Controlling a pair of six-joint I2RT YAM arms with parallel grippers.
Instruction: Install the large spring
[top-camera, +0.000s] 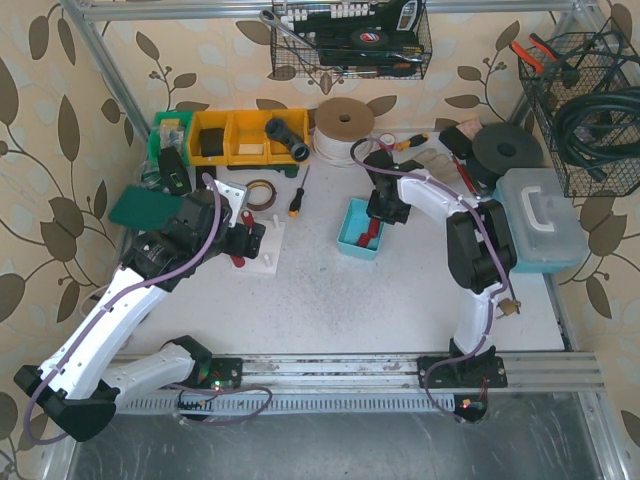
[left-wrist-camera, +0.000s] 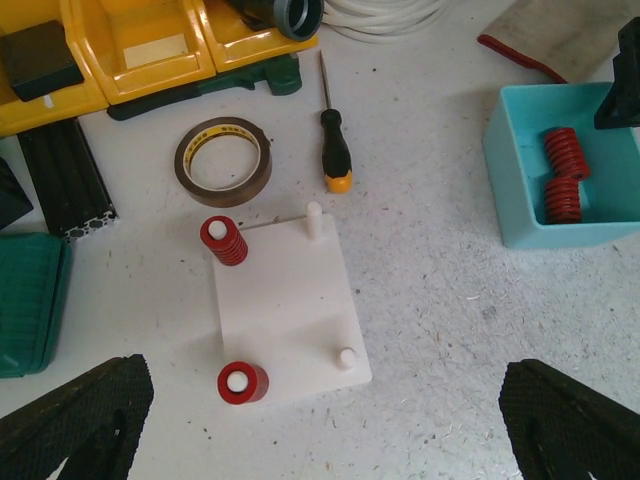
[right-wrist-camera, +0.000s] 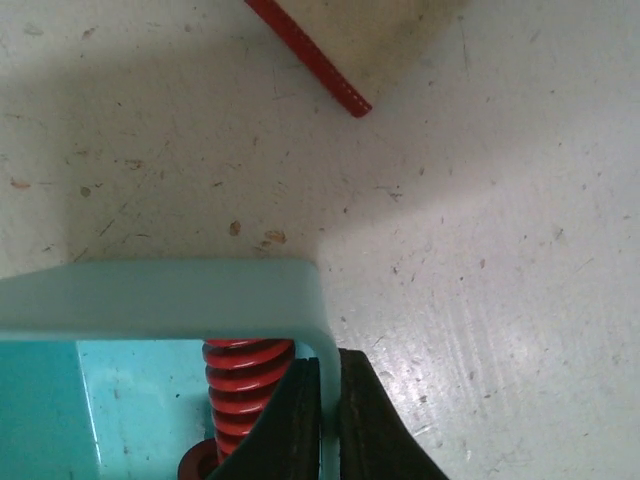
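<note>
Two fat red loose springs (left-wrist-camera: 562, 153) lie on their sides in a blue tray (left-wrist-camera: 520, 225), right of the white board (left-wrist-camera: 290, 300). Two red standing springs (left-wrist-camera: 223, 240) sit upright on the board's left pegs. Its right pegs (left-wrist-camera: 314, 218) are bare.

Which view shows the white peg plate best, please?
The left wrist view: the whole white peg plate shows, two red springs seated, two pegs bare. The top view has it small, partly under the left arm; the right wrist view misses it.

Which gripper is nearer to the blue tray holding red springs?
Right gripper: fingers pinch the blue tray's wall. Left gripper hangs open over the white peg plate, away from the tray.
</note>
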